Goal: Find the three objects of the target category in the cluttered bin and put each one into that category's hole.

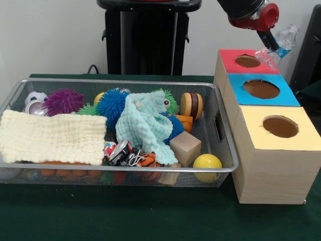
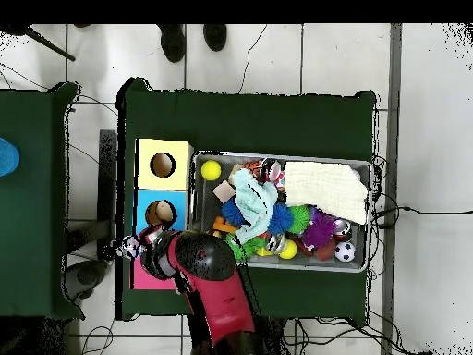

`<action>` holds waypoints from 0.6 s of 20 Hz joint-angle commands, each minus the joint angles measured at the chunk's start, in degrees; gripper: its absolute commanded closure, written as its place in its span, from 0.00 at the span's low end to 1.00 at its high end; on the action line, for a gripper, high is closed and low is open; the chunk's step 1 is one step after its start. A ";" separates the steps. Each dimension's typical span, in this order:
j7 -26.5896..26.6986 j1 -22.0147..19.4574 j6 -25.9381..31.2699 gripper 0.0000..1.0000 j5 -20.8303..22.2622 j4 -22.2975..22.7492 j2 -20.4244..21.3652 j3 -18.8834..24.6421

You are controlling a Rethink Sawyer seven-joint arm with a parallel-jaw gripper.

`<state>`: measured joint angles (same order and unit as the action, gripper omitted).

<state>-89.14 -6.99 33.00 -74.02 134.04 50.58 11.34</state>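
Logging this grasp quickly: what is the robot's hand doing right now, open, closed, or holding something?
Hand: closed on a clear plastic bottle, held up above the red-topped end of the wooden box.

white wall (image 1: 50, 35), tiled floor (image 2: 277, 55), green tables (image 2: 249, 111)

Red and black arm (image 2: 217, 291) reaching from the base at 6 o'clock in the overhead view up toward 11 o'clock. In the front view, entering at 1 o'clock, wrist angled down toward 4 o'clock. Pincer (image 1: 270, 41) clamped on a clear crinkly bottle (image 1: 276, 46), held aloft.
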 commanded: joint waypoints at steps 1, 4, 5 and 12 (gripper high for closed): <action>6.56 -2.73 3.86 1.00 6.06 -0.87 1.29 2.00; 7.05 -3.26 3.29 1.00 6.21 -0.82 1.09 2.50; 7.11 -3.55 2.95 1.00 6.47 -1.11 0.68 2.78; 7.74 -5.23 2.31 1.00 7.25 -2.17 -0.70 3.85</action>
<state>-89.14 -9.81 33.05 -68.11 134.02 51.33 11.34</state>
